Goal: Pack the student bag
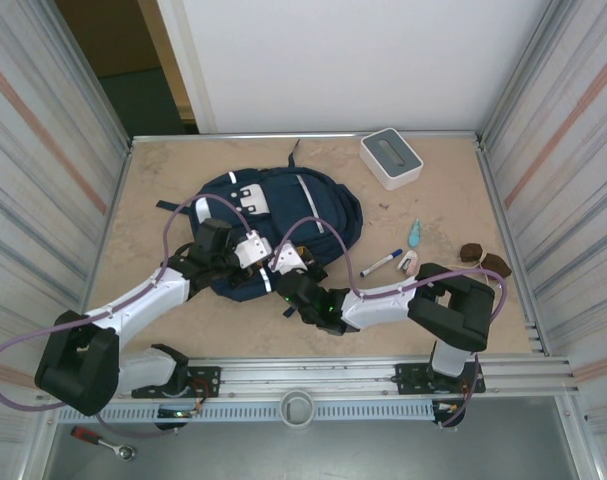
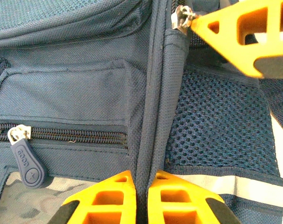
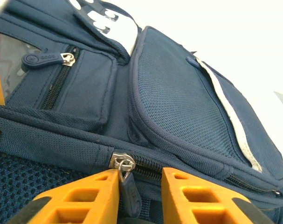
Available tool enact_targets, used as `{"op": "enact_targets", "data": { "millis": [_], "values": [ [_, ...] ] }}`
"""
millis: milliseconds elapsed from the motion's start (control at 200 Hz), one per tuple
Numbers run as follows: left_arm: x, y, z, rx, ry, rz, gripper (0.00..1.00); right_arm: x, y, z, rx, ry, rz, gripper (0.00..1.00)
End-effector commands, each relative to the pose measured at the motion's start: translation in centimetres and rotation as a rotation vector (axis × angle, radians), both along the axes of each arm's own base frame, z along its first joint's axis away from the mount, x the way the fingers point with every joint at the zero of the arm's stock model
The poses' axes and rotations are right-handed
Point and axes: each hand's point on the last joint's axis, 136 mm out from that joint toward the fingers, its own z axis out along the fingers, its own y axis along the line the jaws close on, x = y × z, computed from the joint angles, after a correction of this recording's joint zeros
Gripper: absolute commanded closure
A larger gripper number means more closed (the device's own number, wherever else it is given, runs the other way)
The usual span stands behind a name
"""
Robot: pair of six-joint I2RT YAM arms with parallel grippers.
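Centrally on the mottled beige worktop [image 1: 503, 200] lies the large navy-blue woven-fabric student bag [image 1: 283, 215], the left gripper [image 2: 141, 179] pinched closed on its raised seam ridge [image 2: 155, 93] beside coarse mesh, the right gripper [image 3: 140, 179] parted astride a dark rubbery zip pull [image 3: 130, 192].

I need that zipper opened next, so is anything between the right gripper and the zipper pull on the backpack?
Nothing visible is in the way. The zipper pull of the student bag hangs between the right gripper's open fingers. The left gripper pinches a bag seam nearby, clear of it.
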Motion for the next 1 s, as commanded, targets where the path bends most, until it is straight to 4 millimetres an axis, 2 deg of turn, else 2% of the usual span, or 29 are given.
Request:
{"op": "enact_targets", "data": {
  "millis": [0, 145, 446, 706, 862, 992],
  "values": [
    [0.4, -1.7, 2.5, -0.098, -0.036, -0.043, 1.00, -0.2, -1.3, 0.8, 0.011, -0.010, -0.028, 0.77],
    [0.4, -1.6, 2.6, -0.097, -0.038, -0.041, 1.00, 0.0, -2.2, 0.3, 0.050, 0.041, -0.014, 0.87],
    [0.4, -1.6, 2.5, -0.098, -0.039, -0.043, 1.00, 0.1, -3.0, -1.1, 0.204, 0.230, 0.096, 1.00],
    [0.3, -1.7, 2.6, -0.101, -0.035, -0.047, 1.00, -0.5, -3.0, -1.4, 0.271, 0.312, 0.200, 1.00],
    [0.2, -1.8, 2.6, -0.108, -0.032, -0.054, 1.00, -1.3, -2.2, -0.8, 0.259, 0.299, 0.253, 0.75],
    [0.2, -1.9, 2.6, -0.109, -0.029, -0.057, 1.00, -1.0, -1.4, -0.5, 0.301, 0.332, 0.291, 0.65]
  ]
}}
